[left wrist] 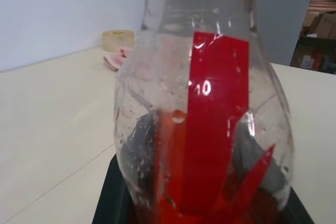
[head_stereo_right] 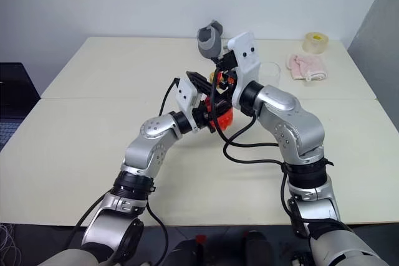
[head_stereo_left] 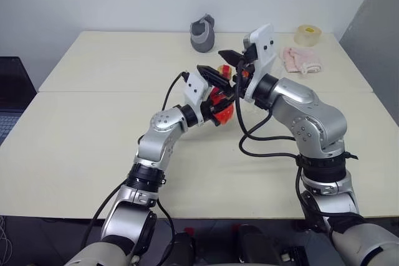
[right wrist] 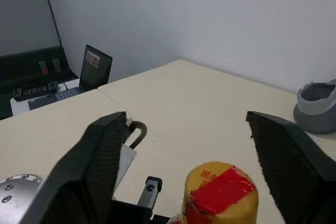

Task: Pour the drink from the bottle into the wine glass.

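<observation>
My left gripper [head_stereo_left: 218, 95] is shut on the bottle [head_stereo_left: 220, 103], holding it upright above the middle of the table. Up close the bottle [left wrist: 205, 119] is clear plastic with a red label, and red drink [left wrist: 184, 211] sits low in its body. Its yellow cap [right wrist: 220, 192] has red tape on top. My right gripper [right wrist: 191, 166] hangs just over the cap, open. Its two black fingers [right wrist: 100, 166] stand either side of the cap with gaps between. The wine glass [head_stereo_right: 270, 70] shows partly behind my right wrist, on the far side of the table.
A grey rounded object [head_stereo_left: 202, 32] lies at the table's far edge. A tape roll [head_stereo_left: 305, 34] and a pink cloth [head_stereo_left: 301, 59] lie at the far right. A laptop [right wrist: 94, 66] stands off the table's left side. The table [head_stereo_left: 93, 147] has a seam across it.
</observation>
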